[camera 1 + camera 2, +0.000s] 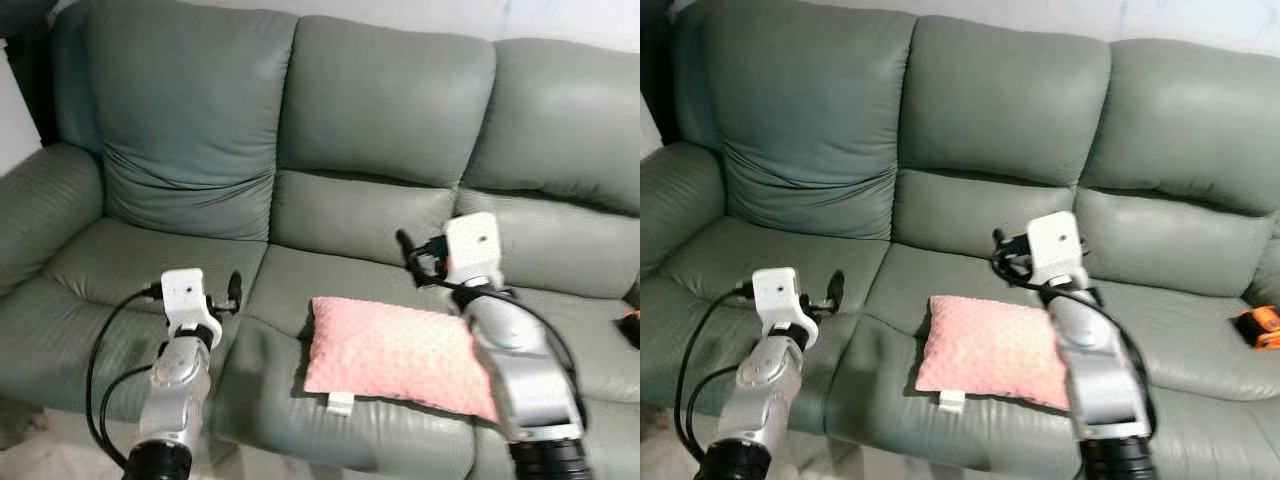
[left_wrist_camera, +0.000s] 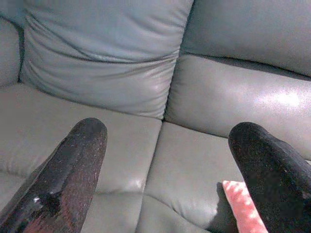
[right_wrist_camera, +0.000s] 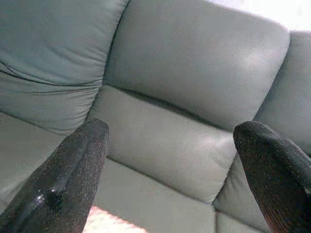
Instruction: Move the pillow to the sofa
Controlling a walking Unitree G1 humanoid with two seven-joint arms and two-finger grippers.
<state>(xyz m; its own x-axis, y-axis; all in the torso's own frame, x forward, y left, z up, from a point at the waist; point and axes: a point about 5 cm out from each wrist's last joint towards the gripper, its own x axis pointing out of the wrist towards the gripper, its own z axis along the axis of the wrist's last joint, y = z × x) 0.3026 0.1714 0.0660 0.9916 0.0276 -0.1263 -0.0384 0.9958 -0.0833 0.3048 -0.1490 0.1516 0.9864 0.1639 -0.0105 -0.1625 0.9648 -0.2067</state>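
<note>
The pink pillow [image 1: 398,355] lies flat on the middle seat of the grey sofa [image 1: 380,110], near the front edge, a white tag [image 1: 340,403] sticking out from its near side; neither claw touches it. Both silver arms reach forward over the seats; the right arm is raised above the pillow's right end, and its gripper [image 3: 170,179] points at the backrest with the two black fingers [image 3: 63,184] spread wide on nothing. The left arm is held lower, over the seam between the left and middle seats; the left gripper [image 2: 167,177] is likewise splayed and empty, the pillow's corner showing beside one finger. A small orange object [image 1: 1260,327] sits on the far right seat.
</note>
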